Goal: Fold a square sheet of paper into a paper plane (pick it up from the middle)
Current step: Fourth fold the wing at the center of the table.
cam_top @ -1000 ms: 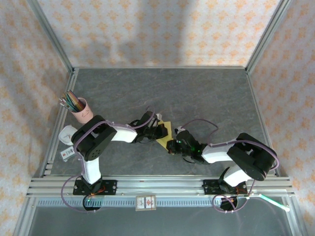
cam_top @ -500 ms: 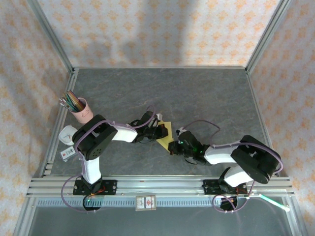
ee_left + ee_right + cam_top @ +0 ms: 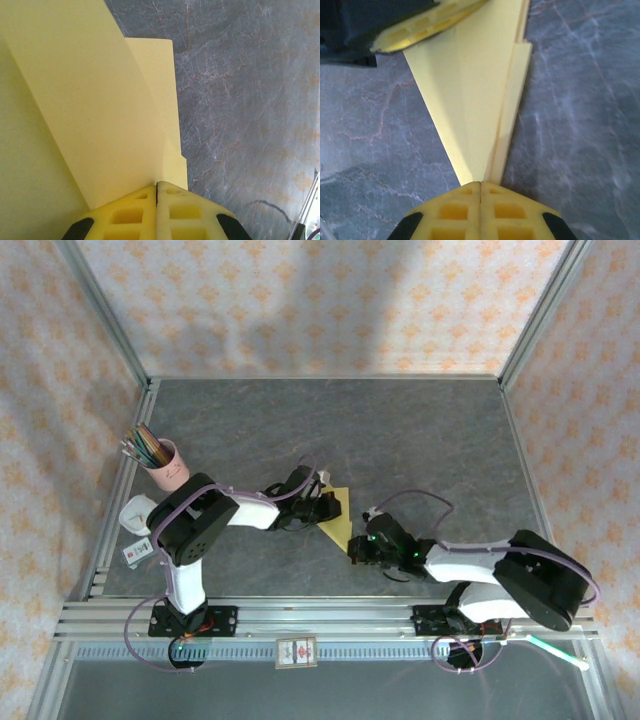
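We see a cup of pencils [image 3: 165,462] at the table's [image 3: 430,430] left edge. Left gripper [image 3: 322,506] has its pads closed on the wide end of the yellow paper [image 3: 340,521]. The paper lies mid-table between the arms, folded to a narrow point. Right gripper [image 3: 360,547] is closed too, tips at that point. We cannot tell pinch from press for the right one.

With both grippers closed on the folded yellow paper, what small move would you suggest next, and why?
Probably open the right gripper slightly and back it off. It is shut on the pointed tip of the folded paper, whose layers look creased down to that point, while the left gripper pinches the wide end and should hold it alone.
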`<state>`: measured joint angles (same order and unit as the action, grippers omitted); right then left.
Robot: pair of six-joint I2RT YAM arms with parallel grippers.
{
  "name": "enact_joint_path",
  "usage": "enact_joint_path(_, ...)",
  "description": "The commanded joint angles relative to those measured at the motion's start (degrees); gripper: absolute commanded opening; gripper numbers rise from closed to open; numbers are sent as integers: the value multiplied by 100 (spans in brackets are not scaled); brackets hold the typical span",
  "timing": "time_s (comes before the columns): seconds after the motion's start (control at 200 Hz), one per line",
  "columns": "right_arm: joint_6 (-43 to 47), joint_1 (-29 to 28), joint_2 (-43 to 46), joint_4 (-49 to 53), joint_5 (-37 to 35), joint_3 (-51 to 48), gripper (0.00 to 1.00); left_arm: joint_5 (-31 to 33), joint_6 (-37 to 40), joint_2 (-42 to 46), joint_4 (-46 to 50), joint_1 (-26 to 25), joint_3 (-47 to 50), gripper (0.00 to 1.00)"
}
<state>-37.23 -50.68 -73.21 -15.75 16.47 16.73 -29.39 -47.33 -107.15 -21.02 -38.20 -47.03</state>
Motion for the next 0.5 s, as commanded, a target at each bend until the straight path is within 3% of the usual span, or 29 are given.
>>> enact_joint_path(0.0, 75, -42, 317, 796, -285, 214, 0, 719, 251, -350, 651, 172, 78, 0)
enact_joint_path(0.225, 349, -43, 232, 667, -89, 800, 0, 697, 251, -368, 643, 172, 65, 0)
enact_joint_path(0.496, 646, -40, -814, 534, 45, 1265, 0, 688, 268, -333, 677, 173, 78, 0)
